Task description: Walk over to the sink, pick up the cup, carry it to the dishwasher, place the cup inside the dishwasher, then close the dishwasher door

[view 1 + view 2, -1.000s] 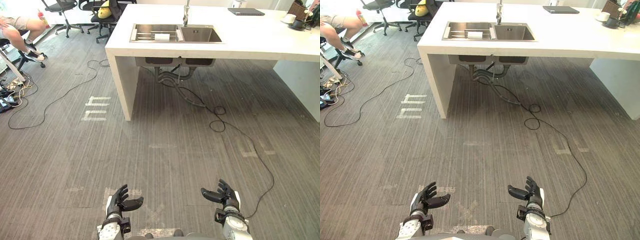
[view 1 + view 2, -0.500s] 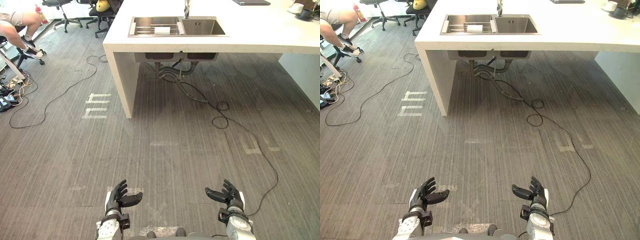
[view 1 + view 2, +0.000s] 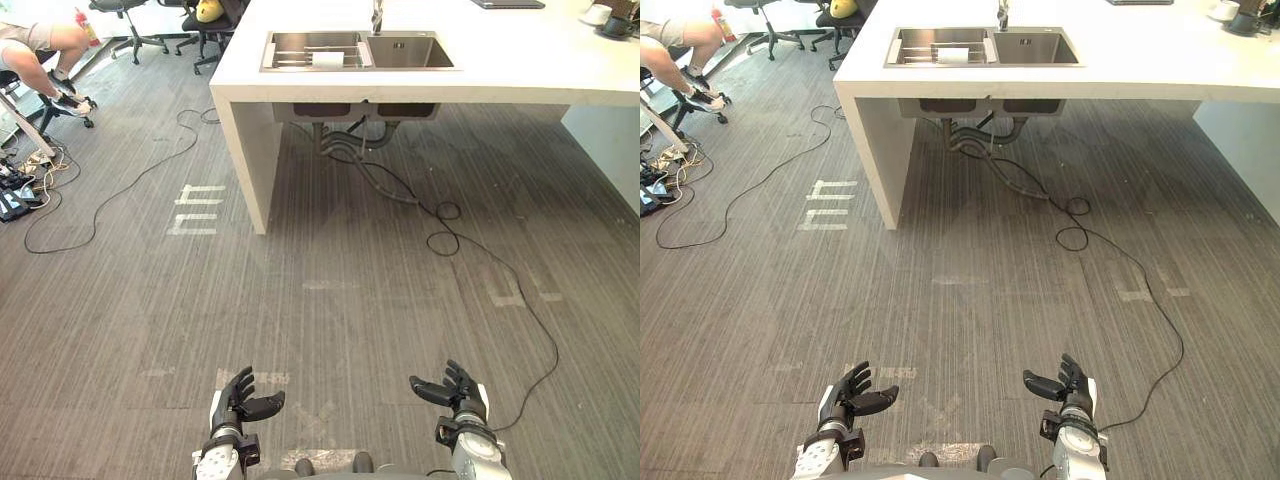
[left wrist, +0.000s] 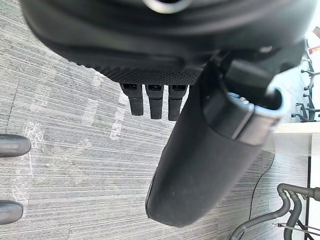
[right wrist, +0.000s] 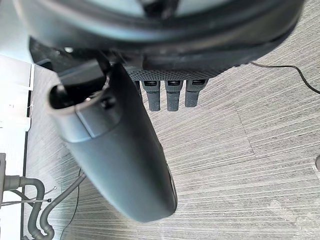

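A steel double sink [image 3: 400, 52] is set in a white counter [image 3: 520, 70] ahead of me, with a tap [image 3: 377, 14] behind it. A small white object [image 3: 327, 60], possibly the cup, lies on the rack in the left basin. Both hands hang low over the floor, far from the sink. My left hand [image 3: 240, 402] is open and holds nothing, its fingers [image 4: 155, 100] and thumb [image 4: 205, 170] relaxed. My right hand [image 3: 455, 390] is open and holds nothing too, its fingers [image 5: 172, 95] straight beside the thumb [image 5: 125, 160].
Grey plank floor lies between me and the counter. A black cable [image 3: 500, 270] loops across it on the right, and pipes [image 3: 350, 150] hang under the sink. White tape marks [image 3: 197, 210] lie left of the counter's end. A seated person [image 3: 40, 45] and office chairs [image 3: 215, 25] are at the far left.
The whole picture has shifted and the counter stands a little nearer: the camera has moved forward. Both hands keep the same open pose.
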### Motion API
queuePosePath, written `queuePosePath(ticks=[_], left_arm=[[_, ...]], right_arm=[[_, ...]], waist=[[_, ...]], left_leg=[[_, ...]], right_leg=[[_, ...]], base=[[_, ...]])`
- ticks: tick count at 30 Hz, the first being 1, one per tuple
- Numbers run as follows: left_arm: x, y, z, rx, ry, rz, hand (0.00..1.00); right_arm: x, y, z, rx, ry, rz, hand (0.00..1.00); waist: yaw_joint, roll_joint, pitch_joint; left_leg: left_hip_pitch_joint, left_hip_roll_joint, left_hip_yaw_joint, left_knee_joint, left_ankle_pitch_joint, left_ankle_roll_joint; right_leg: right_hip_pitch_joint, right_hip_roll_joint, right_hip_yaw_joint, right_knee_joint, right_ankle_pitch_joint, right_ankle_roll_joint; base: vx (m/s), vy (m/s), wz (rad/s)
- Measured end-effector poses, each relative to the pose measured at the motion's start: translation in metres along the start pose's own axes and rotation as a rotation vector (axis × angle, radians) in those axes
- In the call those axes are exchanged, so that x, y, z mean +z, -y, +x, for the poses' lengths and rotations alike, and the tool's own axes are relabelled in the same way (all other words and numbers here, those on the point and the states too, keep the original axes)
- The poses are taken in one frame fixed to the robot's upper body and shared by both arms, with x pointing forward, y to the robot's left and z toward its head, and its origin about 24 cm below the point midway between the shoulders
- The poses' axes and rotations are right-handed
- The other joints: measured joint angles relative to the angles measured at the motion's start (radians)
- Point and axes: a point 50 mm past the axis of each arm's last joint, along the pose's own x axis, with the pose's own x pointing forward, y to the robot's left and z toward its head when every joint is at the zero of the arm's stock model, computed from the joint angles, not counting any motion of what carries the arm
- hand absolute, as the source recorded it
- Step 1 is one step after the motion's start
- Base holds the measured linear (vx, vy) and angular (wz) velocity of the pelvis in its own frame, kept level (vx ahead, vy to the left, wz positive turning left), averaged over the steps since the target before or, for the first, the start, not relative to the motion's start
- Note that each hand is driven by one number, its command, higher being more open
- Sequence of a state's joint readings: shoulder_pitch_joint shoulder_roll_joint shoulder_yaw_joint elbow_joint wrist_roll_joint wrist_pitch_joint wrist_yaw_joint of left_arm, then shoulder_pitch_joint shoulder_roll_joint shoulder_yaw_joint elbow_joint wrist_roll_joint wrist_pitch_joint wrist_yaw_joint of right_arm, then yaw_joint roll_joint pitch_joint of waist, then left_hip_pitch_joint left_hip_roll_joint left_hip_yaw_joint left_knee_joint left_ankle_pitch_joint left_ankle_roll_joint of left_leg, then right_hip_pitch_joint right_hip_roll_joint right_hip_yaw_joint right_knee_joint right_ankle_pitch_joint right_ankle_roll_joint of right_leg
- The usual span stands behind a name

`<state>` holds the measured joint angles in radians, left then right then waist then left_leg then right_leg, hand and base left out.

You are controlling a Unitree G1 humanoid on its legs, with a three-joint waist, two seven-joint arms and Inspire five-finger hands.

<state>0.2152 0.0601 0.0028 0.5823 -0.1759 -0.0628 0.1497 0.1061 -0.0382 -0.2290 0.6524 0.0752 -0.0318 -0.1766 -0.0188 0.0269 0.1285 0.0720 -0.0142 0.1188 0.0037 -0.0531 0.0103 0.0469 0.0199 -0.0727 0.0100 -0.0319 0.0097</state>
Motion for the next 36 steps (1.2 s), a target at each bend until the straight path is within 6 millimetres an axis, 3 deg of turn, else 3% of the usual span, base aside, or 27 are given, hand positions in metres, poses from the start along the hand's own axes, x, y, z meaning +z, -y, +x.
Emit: queuePosePath(ticks=[5, 9, 13, 15, 18, 20, 21, 22, 23, 24, 26, 27, 28, 30, 32, 34, 36], left_arm=[[0.017, -0.004, 0.001, 0.017, 0.068, -0.031, 0.90], [0.034, -0.011, 0.001, 0.047, 0.138, -0.082, 0.90], [0.042, -0.018, 0.002, 0.078, 0.167, -0.097, 0.90], [0.044, -0.027, 0.002, 0.110, 0.174, -0.093, 0.90], [0.046, -0.028, 0.001, 0.127, 0.184, -0.099, 0.90], [0.049, -0.027, 0.002, 0.126, 0.191, -0.104, 0.90], [0.049, -0.030, 0.002, 0.138, 0.193, -0.105, 0.90], [0.048, -0.033, 0.002, 0.148, 0.188, -0.103, 0.90], [0.045, -0.029, 0.004, 0.144, 0.169, -0.113, 0.90], [0.045, -0.025, 0.005, 0.137, 0.170, -0.122, 0.90], [0.048, -0.012, 0.006, 0.108, 0.176, -0.156, 0.90], [0.049, -0.003, 0.005, 0.082, 0.183, -0.179, 0.90], [0.048, 0.003, 0.003, 0.055, 0.182, -0.189, 0.90], [0.048, 0.011, -0.001, 0.025, 0.185, -0.211, 0.90], [0.050, 0.015, -0.003, 0.009, 0.197, -0.218, 0.90], [0.048, 0.014, -0.003, 0.007, 0.191, -0.207, 0.90], [0.045, 0.014, -0.004, 0.003, 0.182, -0.196, 0.90]], right_arm=[[0.016, -0.003, 0.004, 0.008, 0.047, 0.002, 0.90], [0.024, 0.007, 0.006, -0.010, 0.081, -0.041, 0.90], [0.025, 0.016, 0.007, -0.027, 0.083, -0.068, 0.90], [0.023, 0.017, 0.007, -0.028, 0.069, -0.073, 0.90], [0.033, 0.024, 0.009, -0.037, 0.103, -0.096, 0.90], [0.040, 0.031, 0.011, -0.042, 0.124, -0.120, 0.90], [0.040, 0.033, 0.011, -0.045, 0.125, -0.125, 0.90], [0.038, 0.036, 0.010, -0.052, 0.121, -0.130, 0.90], [0.039, 0.040, 0.012, -0.063, 0.118, -0.142, 0.90], [0.041, 0.040, 0.011, -0.060, 0.126, -0.142, 0.90], [0.041, 0.040, 0.008, -0.055, 0.137, -0.138, 0.90], [0.038, 0.037, 0.004, -0.048, 0.141, -0.129, 0.90], [0.038, 0.032, 0.001, -0.038, 0.152, -0.113, 0.90], [0.043, 0.026, -0.002, -0.019, 0.185, -0.099, 0.90], [0.049, 0.021, -0.002, -0.009, 0.205, -0.083, 0.90], [0.048, 0.017, 0.000, -0.003, 0.196, -0.078, 0.90], [0.036, 0.020, 0.002, -0.014, 0.141, -0.089, 0.90]], waist=[[0.005, 0.004, 0.013], [0.003, 0.005, 0.037], [-0.001, 0.004, 0.054], [-0.009, -0.019, 0.072], [-0.021, -0.014, 0.080], [-0.025, 0.010, 0.093], [-0.024, 0.001, 0.087], [-0.027, -0.011, 0.084], [-0.025, 0.018, 0.078], [-0.025, 0.024, 0.075], [-0.027, 0.035, 0.082], [-0.014, 0.032, 0.085], [0.000, 0.026, 0.088], [0.013, 0.015, 0.095], [0.035, 0.010, 0.098], [0.043, 0.009, 0.099], [0.048, 0.010, 0.098]], left_leg=[[-0.047, 0.001, 0.014, 0.033, -0.015, 0.008], [-0.064, -0.017, 0.022, 0.161, -0.118, 0.033], [-0.066, -0.019, 0.016, 0.216, -0.175, 0.052], [-0.030, -0.026, -0.003, 0.233, -0.204, 0.065], [-0.010, -0.013, -0.029, 0.250, -0.238, 0.043], [0.019, 0.022, -0.042, 0.243, -0.247, 0.018], [0.035, 0.030, -0.048, 0.251, -0.258, -0.011], [0.064, 0.032, -0.054, 0.262, -0.278, -0.034], [0.070, 0.063, -0.056, 0.286, -0.279, -0.045], [0.055, 0.087, -0.056, 0.349, -0.244, -0.052], [-0.046, 0.129, -0.058, 0.645, -0.171, -0.068], [-0.139, 0.181, -0.047, 0.866, -0.148, -0.062], [-0.202, 0.219, -0.020, 1.000, -0.154, -0.061], [-0.282, 0.256, 0.025, 1.054, -0.180, -0.061], [-0.360, 0.252, 0.049, 0.999, -0.204, -0.059], [-0.395, 0.215, 0.060, 0.824, -0.207, -0.054], [-0.402, 0.134, 0.061, 0.540, -0.169, -0.059]], right_leg=[[-0.067, -0.003, 0.017, 0.066, -0.027, 0.006], [-0.151, -0.040, 0.014, 0.341, -0.167, 0.027], [-0.252, -0.064, -0.005, 0.590, -0.176, 0.035], [-0.312, -0.094, -0.027, 0.757, -0.208, 0.020], [-0.383, -0.113, -0.038, 0.722, -0.271, 0.022], [-0.423, -0.084, -0.044, 0.608, -0.255, 0.015], [-0.419, -0.069, -0.044, 0.459, -0.156, -0.004], [-0.405, -0.083, -0.052, 0.433, -0.033, -0.044], [-0.396, -0.061, -0.080, 0.463, -0.055, -0.058], [-0.362, -0.045, -0.095, 0.452, -0.093, -0.067], [-0.269, -0.023, -0.125, 0.408, -0.123, -0.087], [-0.194, -0.007, -0.131, 0.364, -0.131, -0.099], [-0.119, 0.002, -0.131, 0.318, -0.134, -0.104], [-0.040, 0.000, -0.121, 0.267, -0.138, -0.110], [0.010, -0.008, -0.098, 0.227, -0.163, -0.102], [0.044, -0.027, -0.091, 0.218, -0.186, -0.083], [0.080, -0.060, -0.088, 0.221, -0.236, -0.045]], base=[[0.02, 0.008, -0.08], [0.01, 0.029, -0.02], [0.07, 0.036, 0.06], [0.16, -0.023, 0.20], [0.30, -0.052, 0.21], [0.41, -0.099, 0.21], [0.46, -0.130, 0.24], [0.54, -0.166, 0.18], [0.56, -0.203, 0.16], [0.65, -0.268, 0.18], [0.49, -0.228, 0.32], [0.44, -0.172, 0.22], [0.43, -0.151, 0.09], [0.40, -0.110, -0.15], [0.36, -0.008, -0.25], [0.25, 0.088, -0.10], [0.31, 0.151, 0.04]])
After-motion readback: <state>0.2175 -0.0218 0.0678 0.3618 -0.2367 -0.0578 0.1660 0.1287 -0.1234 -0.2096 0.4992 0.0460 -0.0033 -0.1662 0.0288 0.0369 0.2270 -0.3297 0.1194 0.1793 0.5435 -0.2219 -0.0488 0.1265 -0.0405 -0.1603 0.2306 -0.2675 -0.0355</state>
